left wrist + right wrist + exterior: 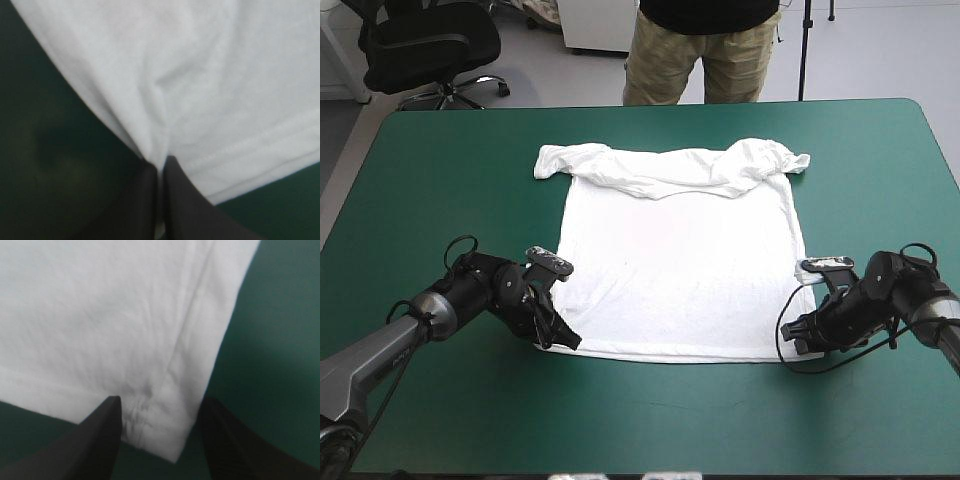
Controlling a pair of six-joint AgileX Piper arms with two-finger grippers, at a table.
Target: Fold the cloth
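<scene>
The white T-shirt lies spread flat in the middle of the teal-green table, hem toward the near edge, sleeves and collar bunched along its far side. My left gripper sits at the hem's near left corner; in the left wrist view its black fingers are pinched together with a fold of T-shirt between them. My right gripper is at the hem's near right corner. There its fingers stand apart, straddling the T-shirt's corner.
Bare teal-green cover runs along the near edge and on both sides of the T-shirt. A person stands beyond the far edge, not over the table.
</scene>
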